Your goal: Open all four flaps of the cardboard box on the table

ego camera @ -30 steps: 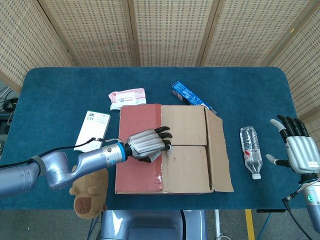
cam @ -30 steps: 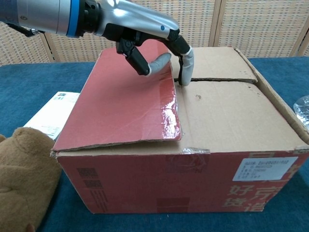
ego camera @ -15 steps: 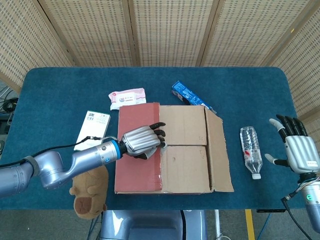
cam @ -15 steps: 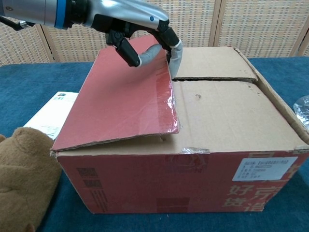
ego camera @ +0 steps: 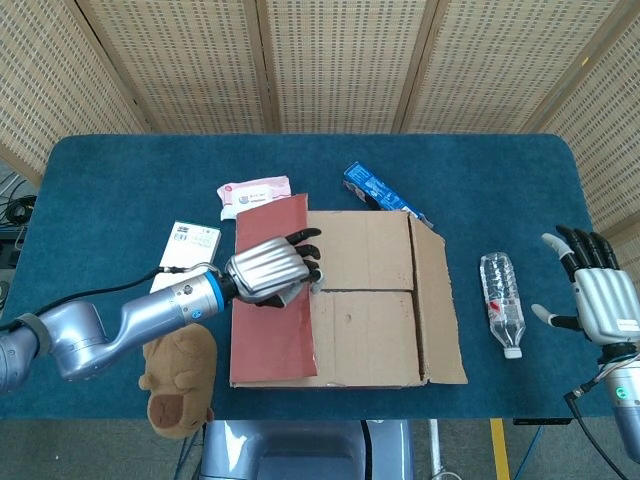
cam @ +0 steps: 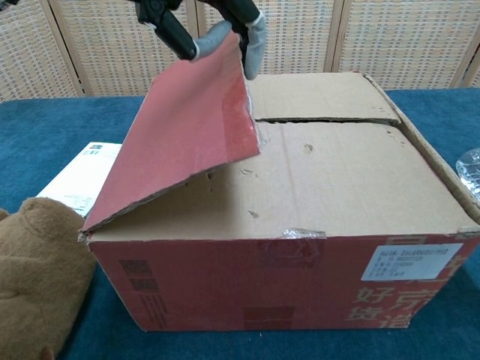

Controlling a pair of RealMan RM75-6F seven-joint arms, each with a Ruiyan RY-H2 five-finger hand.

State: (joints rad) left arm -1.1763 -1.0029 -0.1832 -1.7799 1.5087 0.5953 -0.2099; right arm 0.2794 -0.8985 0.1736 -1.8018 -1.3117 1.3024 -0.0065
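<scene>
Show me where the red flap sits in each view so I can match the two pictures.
Head view: the red flap runs along the box's left side, left of centre, with the left hand gripping its right edge.
Chest view: the red flap rises tilted at upper left, fingers on its top edge.
Shared landmark: the plush toy beside the box's near-left corner.

On your worktop (ego camera: 120, 180) you have one cardboard box (ego camera: 365, 300), one plastic bottle (ego camera: 501, 317), one brown plush toy (ego camera: 178, 385), one blue packet (ego camera: 375, 187), one pink packet (ego camera: 254, 192) and one white leaflet (ego camera: 183, 255).
</scene>
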